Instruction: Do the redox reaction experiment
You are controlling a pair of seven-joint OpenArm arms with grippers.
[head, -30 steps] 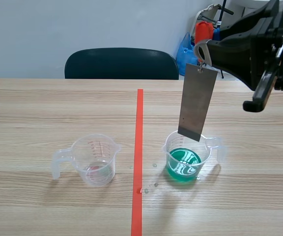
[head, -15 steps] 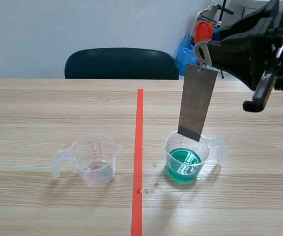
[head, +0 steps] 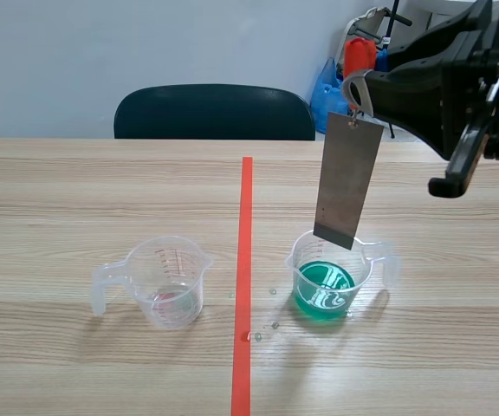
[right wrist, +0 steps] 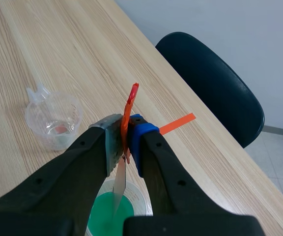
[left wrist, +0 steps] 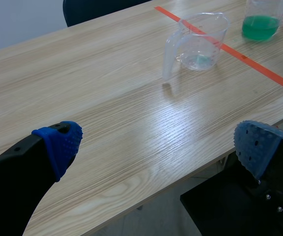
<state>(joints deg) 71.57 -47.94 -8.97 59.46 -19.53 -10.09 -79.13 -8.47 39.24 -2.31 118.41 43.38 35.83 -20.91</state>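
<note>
Hanging from the right gripper (right wrist: pixel 124 137), a thin grey metal plate (head: pixel 346 180) is dangling with its lower edge at the rim of the measuring cup of green solution (head: pixel 326 282) and above the liquid. Whether it is dipping inside the rim, I cannot tell. The fingers are pinching an orange-red clip (right wrist: pixel 130 103) hooked to the plate's top, not the plate itself. The plate is likely stiff, light and slick, and free to swing on its hook, so the clip is looking like the sensible hold. The cup is probably light and easy to tip. The left gripper (left wrist: pixel 157 144) is hovering spread wide over the near edge of the table (left wrist: pixel 107 98), well apart from the nearly empty measuring cup (head: pixel 170 282).
</note>
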